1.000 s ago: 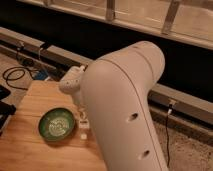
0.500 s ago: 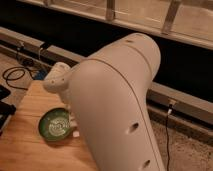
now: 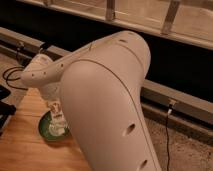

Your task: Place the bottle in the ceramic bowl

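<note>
The dark green ceramic bowl (image 3: 45, 131) sits on the wooden table (image 3: 22, 147) at the lower left, partly covered by my arm. My gripper (image 3: 55, 107) hangs from the white wrist right above the bowl. It is shut on the small white bottle (image 3: 58, 120), which hangs upright with its lower end over or inside the right part of the bowl. The big white arm shell (image 3: 107, 105) fills the middle of the view and hides the bowl's right rim.
Black cables (image 3: 10, 76) lie on the floor left of the table. A low metal rail (image 3: 175, 102) runs along the dark wall behind. A dark object (image 3: 4, 107) sits at the table's left edge.
The arm has swung left and closer to the camera. The gripper and bottle moved from just right of the bowl to above it.
</note>
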Robot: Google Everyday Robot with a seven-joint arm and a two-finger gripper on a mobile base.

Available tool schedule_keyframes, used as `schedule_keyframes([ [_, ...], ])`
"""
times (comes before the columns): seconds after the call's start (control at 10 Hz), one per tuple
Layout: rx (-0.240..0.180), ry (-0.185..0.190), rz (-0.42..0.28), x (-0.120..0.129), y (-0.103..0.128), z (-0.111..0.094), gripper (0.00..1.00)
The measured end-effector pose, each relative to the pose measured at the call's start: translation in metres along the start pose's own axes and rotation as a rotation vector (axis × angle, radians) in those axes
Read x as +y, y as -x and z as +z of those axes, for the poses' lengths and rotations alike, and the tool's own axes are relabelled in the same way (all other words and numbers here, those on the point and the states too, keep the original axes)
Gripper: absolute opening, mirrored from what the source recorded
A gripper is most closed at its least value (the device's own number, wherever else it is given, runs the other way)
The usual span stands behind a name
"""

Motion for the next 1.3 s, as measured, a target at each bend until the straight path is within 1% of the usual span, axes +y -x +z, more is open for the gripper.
schedule_keyframes([
  [0.1,-0.003,0.003,0.0,0.0011,0.0007,-0.0002,0.19],
  [0.2,-0.001,0.001,0.002,-0.0008,0.0003,-0.0001,0.27],
  [0.5,-0.002,0.001,0.002,-0.0007,0.0004,-0.0002,0.57],
  [0.6,-0.001,0.001,0.001,-0.0005,0.0004,-0.0001,0.69],
  [0.7,-0.001,0.001,0.001,-0.0004,0.0004,-0.0001,0.76],
  [0.8,-0.001,0.001,0.002,-0.0009,0.0004,0.0001,0.8],
  [1.3,0.0,0.0,0.003,-0.0019,0.0001,0.0008,0.8],
])
